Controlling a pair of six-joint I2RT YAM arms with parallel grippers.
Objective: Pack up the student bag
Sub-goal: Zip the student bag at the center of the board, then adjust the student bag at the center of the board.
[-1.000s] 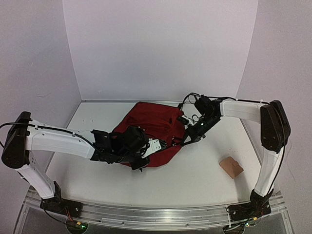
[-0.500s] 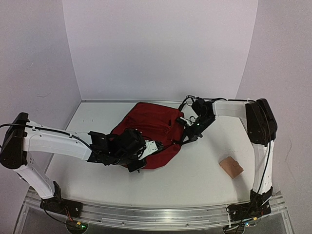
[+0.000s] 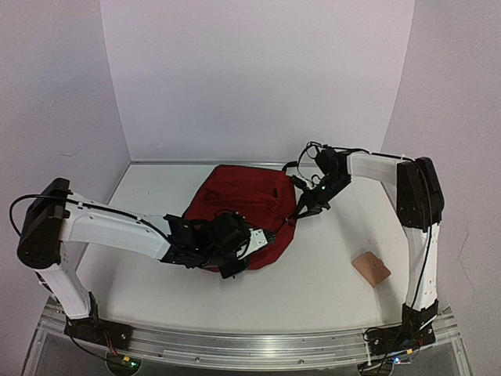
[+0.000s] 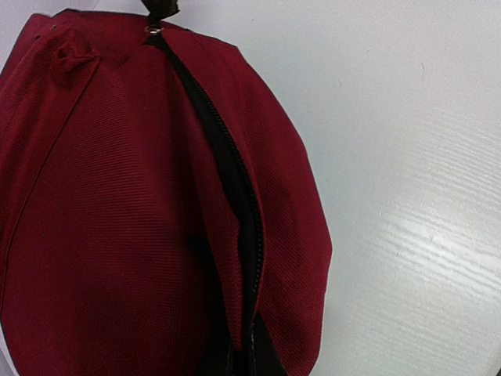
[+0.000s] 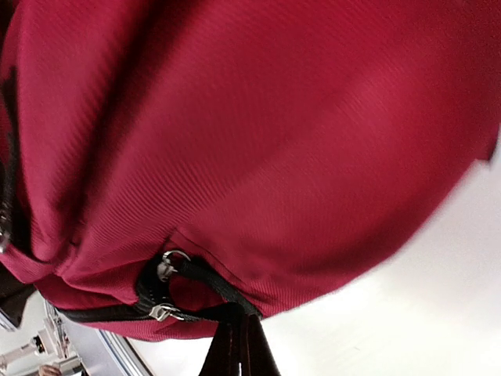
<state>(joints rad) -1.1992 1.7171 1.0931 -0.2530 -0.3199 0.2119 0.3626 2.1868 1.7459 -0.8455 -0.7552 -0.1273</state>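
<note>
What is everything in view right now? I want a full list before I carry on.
student bag: one, dark red, middle of the table, between the two grippers
zip: one, black, running along the bag in the left wrist view
zip pulls: two, silver, at the bag's edge in the right wrist view
tan flat object: one, tan, on the table to the right of the bag, apart from it
table: one, white, under everything
left gripper: one, black and white, at the bag's near edge; grip unclear
right gripper: one, black, at the bag's right side; grip unclear
</note>
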